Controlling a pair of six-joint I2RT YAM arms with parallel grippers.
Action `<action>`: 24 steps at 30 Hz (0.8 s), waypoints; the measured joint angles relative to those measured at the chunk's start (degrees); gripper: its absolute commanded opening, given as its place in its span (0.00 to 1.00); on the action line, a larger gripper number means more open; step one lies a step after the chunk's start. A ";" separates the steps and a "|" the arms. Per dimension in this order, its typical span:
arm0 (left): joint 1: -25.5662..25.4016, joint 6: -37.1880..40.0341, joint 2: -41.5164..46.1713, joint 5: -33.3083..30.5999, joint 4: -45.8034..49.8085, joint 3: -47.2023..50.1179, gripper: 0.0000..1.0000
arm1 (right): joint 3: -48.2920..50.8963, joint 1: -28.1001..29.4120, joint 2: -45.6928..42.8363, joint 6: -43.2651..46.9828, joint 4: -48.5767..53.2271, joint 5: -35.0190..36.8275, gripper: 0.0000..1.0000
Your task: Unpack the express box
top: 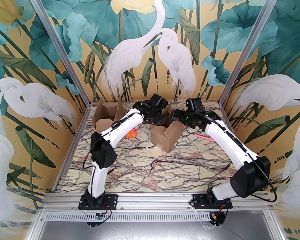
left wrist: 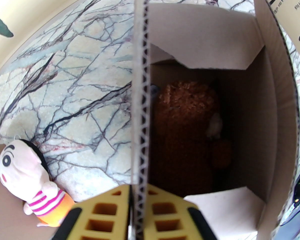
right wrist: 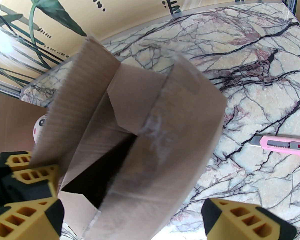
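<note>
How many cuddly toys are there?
2. A fuzzy brown toy sits deep inside the open box. A striped-shirt doll lies outside it, beyond the upright flap. More may be hidden in the box.

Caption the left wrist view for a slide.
Left end effector pinches the box flap edge-on; a brown plush toy lies inside the box, a cartoon doll outside.

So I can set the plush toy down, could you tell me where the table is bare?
Bare: the marble tabletop between the arm bases and the open brown cardboard box. Crowded: farther back, the second cardboard box, pink-striped soft doll and pink utility knife.
</note>
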State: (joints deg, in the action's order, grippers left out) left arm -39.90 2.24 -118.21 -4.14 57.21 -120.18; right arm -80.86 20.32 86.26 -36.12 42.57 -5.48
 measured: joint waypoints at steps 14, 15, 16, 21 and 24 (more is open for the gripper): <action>0.61 -2.67 12.76 -1.11 -9.20 14.21 0.06 | 3.26 0.00 -1.27 0.33 -0.81 -1.29 0.99; 0.81 -2.73 13.42 -1.38 -9.94 15.34 0.05 | 4.28 -0.20 -2.16 0.26 -0.74 -1.07 0.97; 1.07 -2.91 14.03 -1.62 -10.49 16.26 0.05 | 5.38 -0.52 -3.26 0.13 -0.66 -0.83 0.97; 3.28 -3.93 17.14 -0.87 -13.75 19.41 0.02 | 10.12 -2.73 -9.51 -0.83 -1.66 -0.61 0.92; 3.08 -4.22 18.78 0.44 -16.09 20.81 0.01 | 12.28 -3.74 -10.99 -1.42 -3.32 -1.44 0.89</action>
State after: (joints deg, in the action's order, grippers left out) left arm -36.82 -1.98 -99.44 -3.70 41.12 -99.37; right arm -68.58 16.58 75.26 -37.54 39.24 -6.92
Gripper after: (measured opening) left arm 0.090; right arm 0.913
